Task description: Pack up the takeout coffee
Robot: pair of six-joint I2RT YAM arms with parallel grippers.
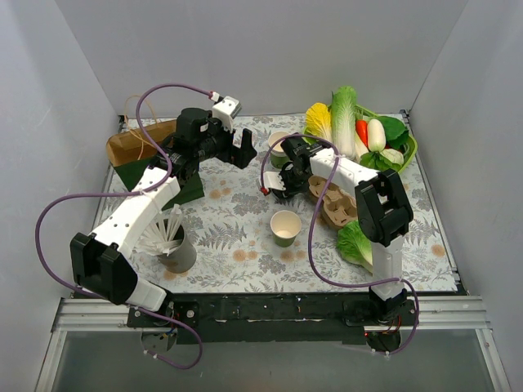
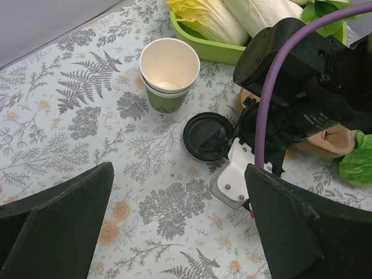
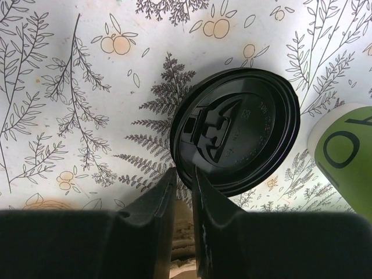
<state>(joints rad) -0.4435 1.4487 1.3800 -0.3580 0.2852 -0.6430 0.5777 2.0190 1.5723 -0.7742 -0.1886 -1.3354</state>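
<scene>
A cream-over-green paper cup (image 1: 285,227) stands open mid-table. A second such cup (image 1: 279,143) stands by the green basket; it also shows in the left wrist view (image 2: 168,72) and at the right edge of the right wrist view (image 3: 346,157). The flat black lid (image 3: 238,131) lies low over the floral mat beside this second cup, also seen in the left wrist view (image 2: 208,136). My right gripper (image 3: 185,174) is closing on the lid's near rim, left of the pulp tray (image 1: 274,186). My left gripper (image 2: 179,197) is wide open and empty above the mat, up left of the lid (image 1: 243,155).
A brown pulp two-hole tray (image 1: 333,204) lies right of the right gripper. A grey cup of white sticks (image 1: 176,245) stands front left. A brown paper bag (image 1: 135,147) sits back left. A green basket (image 1: 406,155) of vegetables is back right, and a loose cabbage (image 1: 355,243) lies near the right arm.
</scene>
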